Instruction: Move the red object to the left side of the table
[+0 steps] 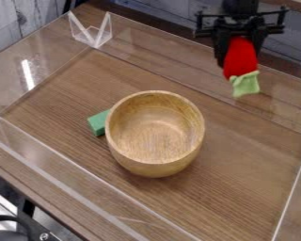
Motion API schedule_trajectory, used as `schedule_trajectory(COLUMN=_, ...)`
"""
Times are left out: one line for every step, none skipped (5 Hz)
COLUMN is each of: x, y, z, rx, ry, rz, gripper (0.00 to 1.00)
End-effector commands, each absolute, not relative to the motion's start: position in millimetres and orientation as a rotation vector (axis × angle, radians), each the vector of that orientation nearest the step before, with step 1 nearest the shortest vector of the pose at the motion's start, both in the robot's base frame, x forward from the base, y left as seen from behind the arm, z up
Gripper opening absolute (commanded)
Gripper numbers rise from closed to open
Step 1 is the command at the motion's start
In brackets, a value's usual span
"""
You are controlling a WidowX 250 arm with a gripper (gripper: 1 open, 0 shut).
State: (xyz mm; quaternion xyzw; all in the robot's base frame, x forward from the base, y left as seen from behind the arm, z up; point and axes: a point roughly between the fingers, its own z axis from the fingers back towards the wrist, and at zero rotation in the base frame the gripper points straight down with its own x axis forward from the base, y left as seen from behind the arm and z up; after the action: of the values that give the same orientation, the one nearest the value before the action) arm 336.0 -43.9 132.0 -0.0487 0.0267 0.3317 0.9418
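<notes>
The red object [239, 57], a small red toy fruit with a light green leafy end hanging below it, is lifted clear of the table [247, 155] at the upper right of the camera view. My gripper [240, 44] points down and is shut on the red object's top, with black fingers [224, 32] on either side. The arm above it runs out of the top of the frame.
A large wooden bowl [156, 131] stands mid-table. A flat green piece [101, 121] lies against the bowl's left side. Clear acrylic walls [90, 30] border the tabletop, with a dark strip across the back behind the gripper.
</notes>
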Motion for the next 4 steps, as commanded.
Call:
schedule_trajectory(x=330.1, y=-40.2, z=150.2, rx=-0.134, ry=-0.019, rz=0.722, gripper=0.0)
schedule_trajectory(x=324.4, y=-33.9, z=147.2, rx=-0.137, ry=-0.025, rz=0.756, gripper=0.0)
schedule_trajectory(x=333.1, y=-37.8, z=151.4, rx=-0.142, ry=-0.024, rz=0.681, gripper=0.0)
schedule_trajectory(x=342.3, y=-42.6, z=156.3, rx=-0.148, ry=-0.021, rz=0.591, gripper=0.0)
